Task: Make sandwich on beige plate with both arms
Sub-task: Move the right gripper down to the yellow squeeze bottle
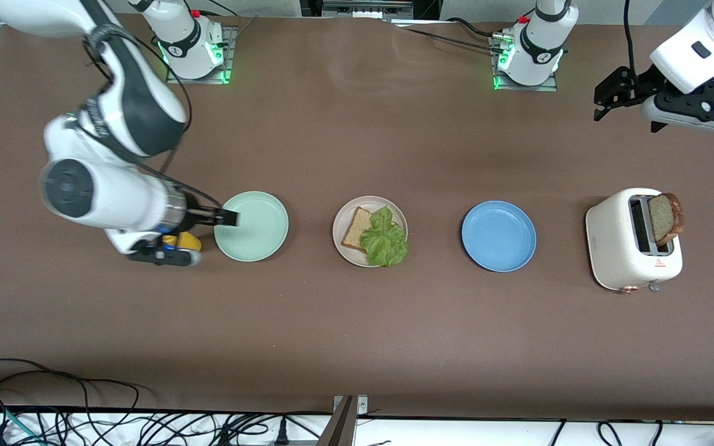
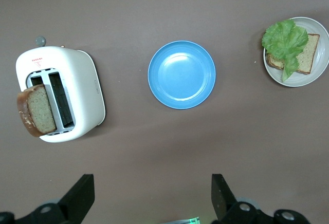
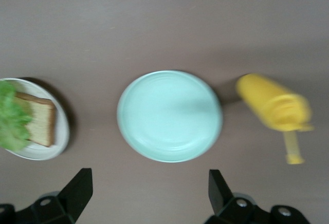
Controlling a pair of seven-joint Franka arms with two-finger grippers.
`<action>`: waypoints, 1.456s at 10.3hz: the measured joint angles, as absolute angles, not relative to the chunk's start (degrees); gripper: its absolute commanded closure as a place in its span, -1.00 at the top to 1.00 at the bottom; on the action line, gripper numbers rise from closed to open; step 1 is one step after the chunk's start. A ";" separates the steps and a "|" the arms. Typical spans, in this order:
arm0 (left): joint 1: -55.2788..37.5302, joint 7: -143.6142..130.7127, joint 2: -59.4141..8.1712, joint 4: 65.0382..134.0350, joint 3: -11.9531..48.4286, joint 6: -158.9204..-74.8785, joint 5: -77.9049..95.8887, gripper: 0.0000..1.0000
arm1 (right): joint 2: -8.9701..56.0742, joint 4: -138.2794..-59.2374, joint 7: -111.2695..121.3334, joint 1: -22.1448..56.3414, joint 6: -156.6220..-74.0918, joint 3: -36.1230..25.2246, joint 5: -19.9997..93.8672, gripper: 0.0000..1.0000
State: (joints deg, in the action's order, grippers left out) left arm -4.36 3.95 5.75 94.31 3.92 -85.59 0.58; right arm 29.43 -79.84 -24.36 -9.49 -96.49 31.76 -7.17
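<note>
**Three plates, two slices, one leaf — both claws wide and empty**

Three round plates stand in a row across the brown table (image 1: 357,347): a mint-green plate (image 1: 258,238) toward the right arm's end, the beige plate (image 1: 346,241) in the middle, a blue plate (image 1: 498,236) toward the left arm's end. There are two slices of bread. One slice of toast (image 1: 356,229) lies flat on the beige plate with a single lettuce leaf (image 1: 385,238) on top of it; the leaf covers part of the slice and reaches the plate's rim. The second slice (image 1: 667,218) stands upright in one slot of the one white toaster (image 1: 630,241), which sits past the blue plate at the left arm's end. One yellow squeeze bottle (image 3: 275,108) stands upright beside the mint-green plate.

The right gripper (image 1: 224,217) hangs low over the mint-green plate's edge, arm bent over the bottle, fingers spread wide and holding nothing. The left gripper (image 1: 605,93) is raised high at its own end of the table — fingers also spread wide, empty.
</note>
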 measured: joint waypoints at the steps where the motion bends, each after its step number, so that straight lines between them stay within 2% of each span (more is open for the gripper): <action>1: -4.36 3.95 5.76 94.28 3.84 -85.59 0.57 1.00 | 27.95 -79.86 -20.58 -10.57 -94.95 31.01 -11.19 1.00; 3: -4.35 3.95 5.78 94.21 3.70 -85.59 0.57 1.00 | 24.27 -80.32 -15.02 -10.73 -93.76 28.55 -16.15 1.00; 5: -4.34 3.95 5.79 94.17 3.66 -85.60 0.57 1.00 | 19.44 -82.72 -11.60 -10.69 -93.58 25.10 -16.44 0.99; 7: -4.33 3.95 5.78 94.17 3.64 -85.59 0.57 1.00 | 14.82 -88.15 -10.86 -10.68 -95.36 22.99 -16.40 0.99; 8: -4.32 3.94 5.78 94.17 3.64 -85.59 0.57 1.00 | 13.47 -91.74 -10.84 -10.67 -98.80 22.06 -15.22 0.99; 11: -4.32 3.94 5.78 94.17 3.63 -85.59 0.57 1.00 | 11.66 -98.14 -4.78 -10.64 -105.05 18.53 -10.21 1.00; 15: -4.32 3.94 5.78 94.17 3.63 -85.59 0.57 1.00 | 11.77 -100.90 23.73 -10.70 -111.19 12.43 -0.86 1.00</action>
